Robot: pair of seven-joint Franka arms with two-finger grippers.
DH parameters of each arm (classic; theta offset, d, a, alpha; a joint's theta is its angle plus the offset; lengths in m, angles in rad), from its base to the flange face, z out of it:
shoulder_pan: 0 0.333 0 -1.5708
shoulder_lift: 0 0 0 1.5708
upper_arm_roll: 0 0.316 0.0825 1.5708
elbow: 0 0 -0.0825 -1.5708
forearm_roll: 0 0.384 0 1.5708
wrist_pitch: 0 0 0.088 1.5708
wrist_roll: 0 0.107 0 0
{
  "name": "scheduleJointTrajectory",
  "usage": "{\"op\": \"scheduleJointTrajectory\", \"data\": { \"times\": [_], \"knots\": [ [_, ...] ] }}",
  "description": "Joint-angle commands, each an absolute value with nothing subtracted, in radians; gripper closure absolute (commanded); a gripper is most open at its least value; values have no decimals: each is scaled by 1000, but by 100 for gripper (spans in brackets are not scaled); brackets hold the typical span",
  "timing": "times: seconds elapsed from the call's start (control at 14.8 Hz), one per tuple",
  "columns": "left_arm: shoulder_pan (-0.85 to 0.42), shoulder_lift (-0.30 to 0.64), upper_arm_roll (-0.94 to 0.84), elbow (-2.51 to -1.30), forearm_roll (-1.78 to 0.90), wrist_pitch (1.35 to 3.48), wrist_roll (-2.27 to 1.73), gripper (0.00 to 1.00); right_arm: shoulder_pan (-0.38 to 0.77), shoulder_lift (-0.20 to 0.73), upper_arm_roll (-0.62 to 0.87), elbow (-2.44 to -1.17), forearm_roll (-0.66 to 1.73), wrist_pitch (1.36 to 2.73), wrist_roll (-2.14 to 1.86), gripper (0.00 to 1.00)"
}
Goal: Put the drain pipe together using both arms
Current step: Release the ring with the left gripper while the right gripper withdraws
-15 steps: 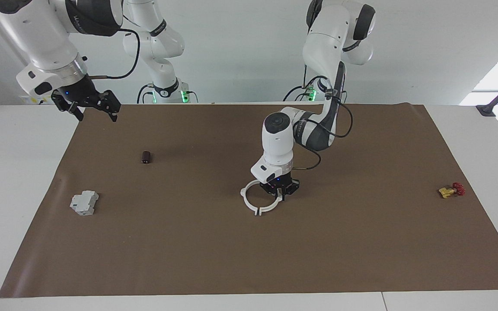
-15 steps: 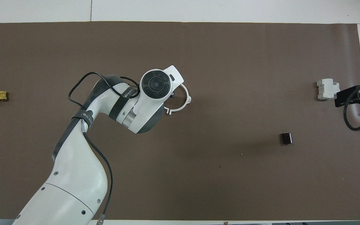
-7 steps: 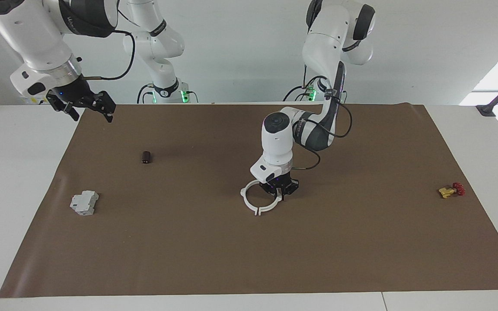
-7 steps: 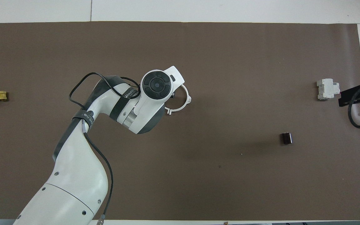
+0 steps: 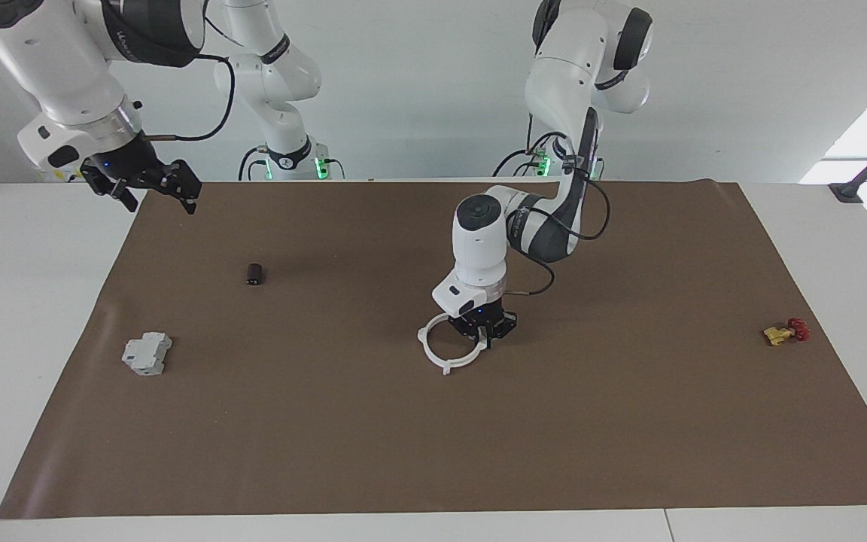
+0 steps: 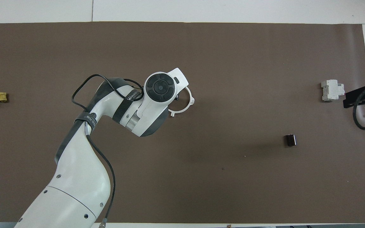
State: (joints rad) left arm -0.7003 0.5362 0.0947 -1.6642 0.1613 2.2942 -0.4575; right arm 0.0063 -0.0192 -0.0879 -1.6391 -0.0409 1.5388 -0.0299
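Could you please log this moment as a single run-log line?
left tool: low on thin white plastic drain-pipe ring, mid-mat | right tool: raised, waiting over middle of mat edge at its own end | ring: flat on brown mat

Table cover point(image 5: 629, 421): matt brown paper-like sheet, smooth, with slight creases at its edge. Both arms point(image 5: 479, 248): glossy white plastic-looking shells, black bands, black matt cables; drain pipe point(image 5: 433, 354): thin white plastic, smooth. Valve point(image 5: 783, 332): brass-yellow metal look with red handle; grey block point(image 5: 146, 354): matt plastic.
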Motion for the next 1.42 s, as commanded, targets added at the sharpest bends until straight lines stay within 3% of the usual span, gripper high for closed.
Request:
{"op": "scheduleJointTrajectory", "data": {
  "times": [0.0, 0.14, 0.2, 0.34, 0.68, 1.08, 1.36],
  "knots": [
    [-707, 526, 97, -1689, 181, 2321, -456, 71, -8, -28, -89, -1655, -17, 1557, -69, 0],
    [-707, 526, 97, -1689, 179, 2330, -456, 27, -8, -28, -87, -1654, -17, 1557, -69, 0],
    [-707, 528, 97, -1689, 179, 2333, -456, 12, -8, -28, -87, -1654, -15, 1557, -69, 0],
    [-706, 528, 97, -1687, 179, 2333, -456, 2, -8, -26, -89, -1654, -17, 1557, -69, 0],
    [-681, 489, 101, -1712, 176, 2286, -459, 0, -8, -28, -87, -1654, -17, 1557, -71, 0],
    [-499, 214, 100, -1971, 173, 2255, -457, 0, -8, -28, -87, -1652, -17, 1555, -71, 0],
    [-347, 121, 97, -2010, 164, 2188, -381, 0, -8, -28, -87, -1646, -17, 1554, -71, 0]
  ]
}}
